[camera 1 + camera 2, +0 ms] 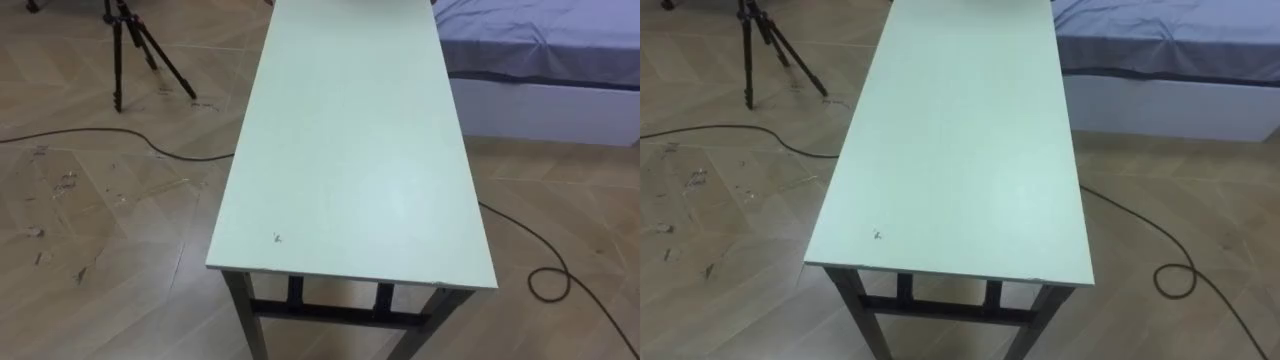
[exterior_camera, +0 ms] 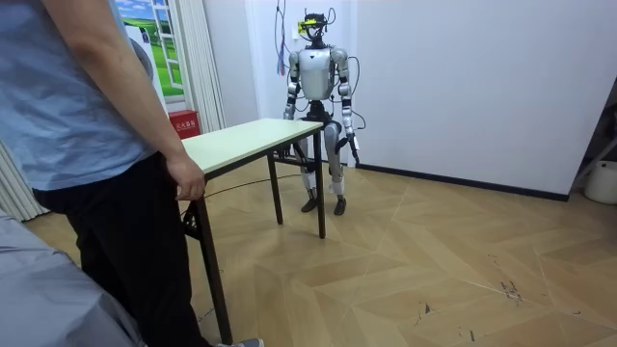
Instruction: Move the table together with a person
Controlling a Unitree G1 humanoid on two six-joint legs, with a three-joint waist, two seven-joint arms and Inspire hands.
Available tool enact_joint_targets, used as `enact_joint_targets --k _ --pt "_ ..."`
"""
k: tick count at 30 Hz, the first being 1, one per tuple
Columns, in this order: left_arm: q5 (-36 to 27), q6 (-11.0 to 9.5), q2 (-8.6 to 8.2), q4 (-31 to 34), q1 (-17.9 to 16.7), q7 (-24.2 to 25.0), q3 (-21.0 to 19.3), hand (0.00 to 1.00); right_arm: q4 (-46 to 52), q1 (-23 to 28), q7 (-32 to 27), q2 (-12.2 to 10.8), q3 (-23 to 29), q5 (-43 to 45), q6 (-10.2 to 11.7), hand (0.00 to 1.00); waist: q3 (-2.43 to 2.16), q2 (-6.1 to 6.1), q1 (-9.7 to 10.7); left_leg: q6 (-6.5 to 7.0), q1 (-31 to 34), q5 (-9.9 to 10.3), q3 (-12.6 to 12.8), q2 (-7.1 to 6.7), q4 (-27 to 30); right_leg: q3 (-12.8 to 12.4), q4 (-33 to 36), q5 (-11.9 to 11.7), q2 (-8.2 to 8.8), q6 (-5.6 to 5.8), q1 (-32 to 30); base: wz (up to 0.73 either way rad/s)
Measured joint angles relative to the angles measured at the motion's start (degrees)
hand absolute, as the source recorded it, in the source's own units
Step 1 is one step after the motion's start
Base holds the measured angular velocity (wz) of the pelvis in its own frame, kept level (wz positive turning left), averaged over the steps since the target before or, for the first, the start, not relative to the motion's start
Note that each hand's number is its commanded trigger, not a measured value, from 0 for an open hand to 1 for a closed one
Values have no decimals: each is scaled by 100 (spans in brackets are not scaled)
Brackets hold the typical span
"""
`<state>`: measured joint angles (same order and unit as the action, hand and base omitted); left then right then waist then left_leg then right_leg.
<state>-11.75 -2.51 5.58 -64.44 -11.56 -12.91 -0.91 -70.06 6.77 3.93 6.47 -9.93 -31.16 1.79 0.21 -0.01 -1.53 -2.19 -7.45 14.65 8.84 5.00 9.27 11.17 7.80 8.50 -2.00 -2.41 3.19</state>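
A long table with a pale green top [image 1: 350,150] and dark legs stretches away from me in the eye views, its near short edge just below my head. In the room view I stand upright at the far end of the table [image 2: 241,140], close to its short edge, arms hanging down. My left hand [image 2: 354,154] hangs beside my thigh, off the table. My right arm drops behind the table's corner. At the other end stands a person in a blue shirt and dark trousers, one hand [image 2: 189,181] resting on the table's edge.
A black tripod [image 1: 135,45] stands on the wood floor left of the table. A bed with a blue cover [image 1: 540,50] lies to its right. Dark cables [image 1: 550,280] trail over the floor on both sides. A white wall is close behind me.
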Motion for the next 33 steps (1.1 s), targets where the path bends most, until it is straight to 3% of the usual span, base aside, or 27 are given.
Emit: enact_joint_targets --k 13,24,27,29,33 --pt "-79 13 0 17 67 85 -3 0 -2 -10 76 0 94 -6 4 0 20 21 43 0 16 0 2 0 -7 -19 -13 2 2 3 -20 0" --pt "-1770 74 73 112 43 1393 94 0 25 22 984 64 282 -619 -22 0 21 46 -14 0 79 0 -22 2 22 -4 -17 2 4 4 -61 0" --pt "-2077 212 106 668 -71 1764 126 0 663 202 1125 116 330 -734 -78 0 5 60 -16 0 146 0 -3 3 24 6 1 1 7 3 -133 0" --pt "-2459 233 132 889 -177 2056 151 0 1232 443 1243 178 379 -847 -130 0 -32 113 -49 0 122 0 -8 5 27 5 22 1 5 3 -119 0" --pt "-3118 259 226 1591 -491 2410 351 0 2163 902 1593 252 346 -1409 -189 0 -34 154 -28 -1 65 0 -15 25 23 5 84 1 3 4 -100 -3"
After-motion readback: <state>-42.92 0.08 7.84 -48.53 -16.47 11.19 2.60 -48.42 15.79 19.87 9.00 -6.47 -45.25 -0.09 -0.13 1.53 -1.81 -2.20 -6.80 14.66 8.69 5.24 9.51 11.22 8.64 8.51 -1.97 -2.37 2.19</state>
